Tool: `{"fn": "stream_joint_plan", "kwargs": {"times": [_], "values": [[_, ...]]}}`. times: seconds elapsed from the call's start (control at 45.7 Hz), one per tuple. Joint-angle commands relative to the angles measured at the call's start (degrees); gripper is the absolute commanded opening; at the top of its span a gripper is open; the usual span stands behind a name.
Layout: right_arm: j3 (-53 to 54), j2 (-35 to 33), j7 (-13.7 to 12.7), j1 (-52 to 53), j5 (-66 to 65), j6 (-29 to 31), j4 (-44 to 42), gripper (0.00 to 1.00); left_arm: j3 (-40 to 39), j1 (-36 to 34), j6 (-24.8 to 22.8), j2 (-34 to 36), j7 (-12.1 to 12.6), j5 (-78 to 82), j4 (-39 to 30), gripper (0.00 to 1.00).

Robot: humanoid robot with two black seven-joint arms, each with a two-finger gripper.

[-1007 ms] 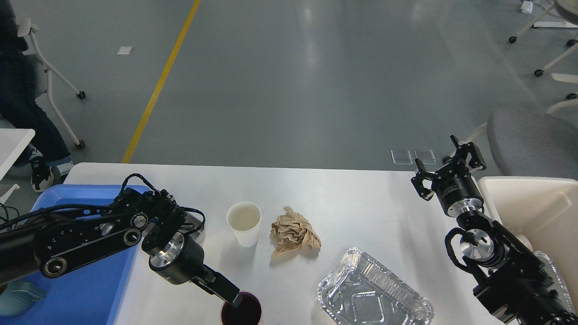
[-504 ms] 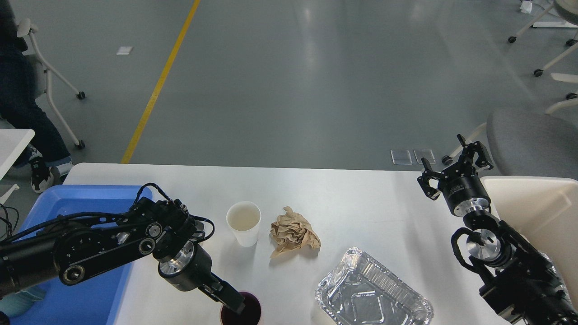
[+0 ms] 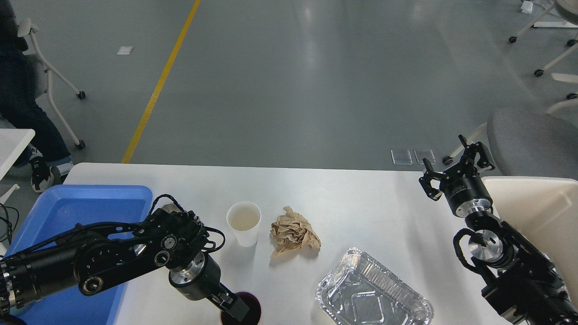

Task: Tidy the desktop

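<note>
The desktop [image 3: 361, 198] is a wide white-grey tabletop. On it stand a white paper cup [image 3: 244, 222], a crumpled brown paper ball [image 3: 293, 232], an empty foil tray [image 3: 372, 293] and a dark red cup [image 3: 250, 311] at the front edge. My left gripper [image 3: 235, 309] points down at the dark red cup's rim, with its tip at or inside the cup mouth. Its fingers are dark and cannot be told apart. My right gripper [image 3: 451, 160] is open and empty, raised over the desktop's far right corner.
A blue plastic tray [image 3: 76, 203] lies on the left of the desktop, partly under my left arm. A cream plastic bin [image 3: 537, 207] stands at the right edge. A grey chair [image 3: 533, 140] is behind the bin, and a person's legs [image 3: 27, 117] are at the far left.
My left arm has lowered its gripper onto the dark red cup. My right gripper has shifted slightly right and back. The cups, paper and foil tray have not moved.
</note>
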Motion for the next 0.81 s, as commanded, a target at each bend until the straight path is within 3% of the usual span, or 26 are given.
{"fn": "stream_joint_plan", "kwargs": {"times": [0.0,0.131,0.328,0.372,0.46,0.591,0.788], "values": [[0.0,-0.4,0.0,-0.1,0.0,0.0,0.0,1.0,0.1,0.1,0.0,0.0,-0.2,0.8,0.0,0.46],[0.0,-0.4,0.0,-0.3,0.0,0.1,0.0,1.0,0.1,0.5,0.0,0.0,-0.4,1.0,0.0,0.35],[0.0,-0.4,0.0,-0.3,0.0,0.1,0.0,1.0,0.1,0.5,0.0,-0.4,-0.4,1.8,0.0,0.29],[0.0,-0.4,0.0,-0.3,0.0,0.1,0.0,1.0,0.1,0.5,0.0,-0.4,-0.4,1.9,0.1,0.21],[0.0,-0.4,0.0,-0.4,0.0,0.1,0.0,1.0,0.0,0.6,0.0,-0.6,-1.2,3.0,0.4,0.19],[0.0,-0.4,0.0,-0.5,0.0,0.1,0.0,1.0,0.0,0.5,0.0,-0.7,-1.3,3.4,0.5,0.01],[0.0,-0.5,0.0,-0.6,0.0,0.1,0.0,1.0,0.0,-0.1,0.0,-0.8,-1.4,3.4,0.4,0.0]]}}
